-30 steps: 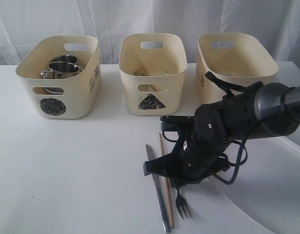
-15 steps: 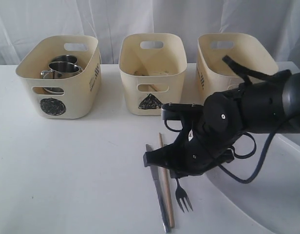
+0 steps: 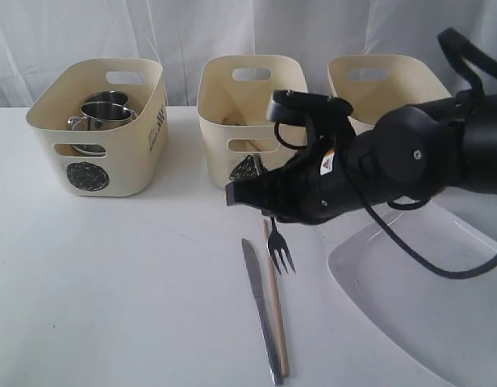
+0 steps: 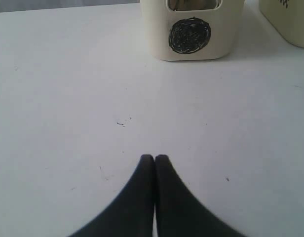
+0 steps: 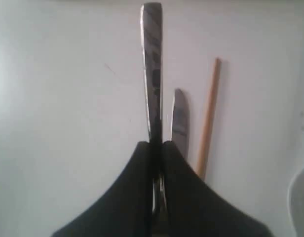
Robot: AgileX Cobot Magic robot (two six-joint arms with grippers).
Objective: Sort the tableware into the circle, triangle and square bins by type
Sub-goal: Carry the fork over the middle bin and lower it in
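Note:
My right gripper (image 3: 271, 218) (image 5: 156, 144) is shut on a steel fork (image 3: 281, 256) (image 5: 152, 74), held in the air in front of the triangle bin (image 3: 252, 89); its tines hang down over the table. Below it lie a steel knife (image 3: 261, 314) (image 5: 180, 118) and a wooden chopstick (image 3: 277, 322) (image 5: 209, 118), side by side. The circle bin (image 3: 99, 153) (image 4: 191, 37) at the left holds steel mugs (image 3: 103, 113). A large white plate (image 3: 418, 298) sits at the front right. My left gripper (image 4: 154, 157) is shut with nothing in it, high over bare table, and does not show in the exterior view.
A third cream tub (image 3: 390, 85) stands at the back right, its front mark hidden behind my right arm. White curtains hang behind the three tubs. The tubs' walls stand close behind the raised fork.
My right gripper has risen from the table with the fork and moved back toward the triangle bin. The knife and chopstick stayed where they lay.

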